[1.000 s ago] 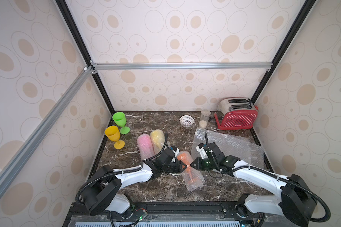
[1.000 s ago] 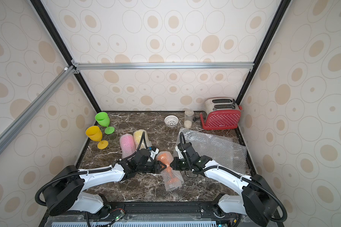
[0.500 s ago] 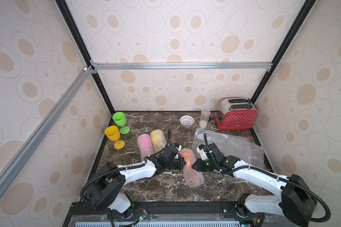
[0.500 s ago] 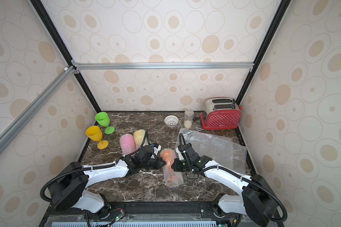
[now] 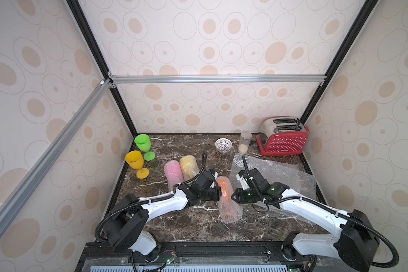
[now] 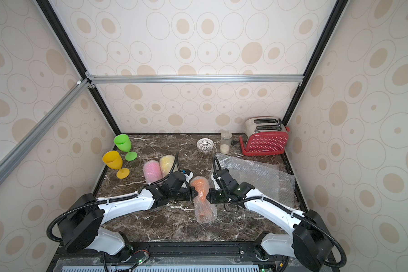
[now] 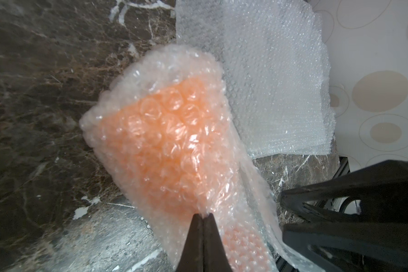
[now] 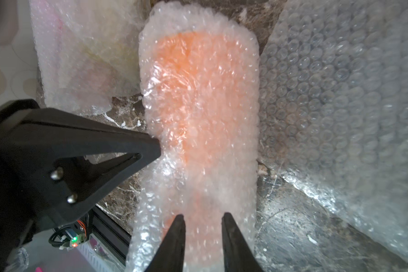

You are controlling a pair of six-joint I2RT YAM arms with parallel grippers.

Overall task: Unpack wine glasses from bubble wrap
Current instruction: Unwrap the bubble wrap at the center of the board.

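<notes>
Left wrist view: orange goblet (image 7: pixel 170 141) lying on the bench (image 7: pixel 45 94), sheathed in a clear, blistered bubble wrap tube (image 7: pixel 151 61), colour softened through the film. Left fingers (image 7: pixel 196 240) pressed together, seemingly nipping a fold of that tube. Right fingers (image 8: pixel 177 242) apart, right at the tube. Flat crinkled bubble wrap sheet (image 7: pixel 269 82) just beside, on veined marble.

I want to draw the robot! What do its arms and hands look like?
The left arm and right arm are white tubes with chunky black joints and ribbed black cables looping alongside. The left hand and right hand are black, each with two pointed, triangular fingers.
</notes>
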